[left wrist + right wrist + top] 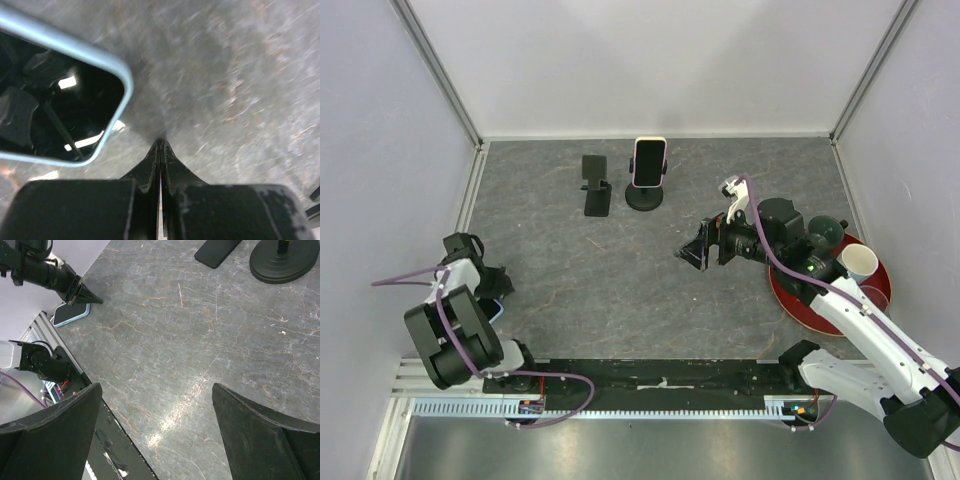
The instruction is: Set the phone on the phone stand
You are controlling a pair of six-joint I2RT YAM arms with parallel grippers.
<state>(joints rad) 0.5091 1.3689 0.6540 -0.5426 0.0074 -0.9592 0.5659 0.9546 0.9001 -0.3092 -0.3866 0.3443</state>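
Observation:
The phone (pixel 55 100), dark-screened in a light blue case, lies flat at the table's near left corner (pixel 493 309) (pixel 71 313). My left gripper (pixel 161 142) is shut and empty. Its tip rests just off the phone's right edge, low over the table (pixel 504 289) (pixel 96 301). An empty black phone stand (pixel 595 186) stands at the back centre, its base showing in the right wrist view (pixel 216 252). Beside it a round-based stand (pixel 645 196) holds a pink-edged phone (pixel 648 161). My right gripper (pixel 692 251) (pixel 156 388) hangs wide open over the middle of the table, holding nothing.
A red tray (pixel 798 308) at the right carries a dark green cup (pixel 823 235) and a white cup (pixel 860 262), partly under my right arm. White walls close the table on three sides. A metal rail (pixel 650 405) runs along the near edge.

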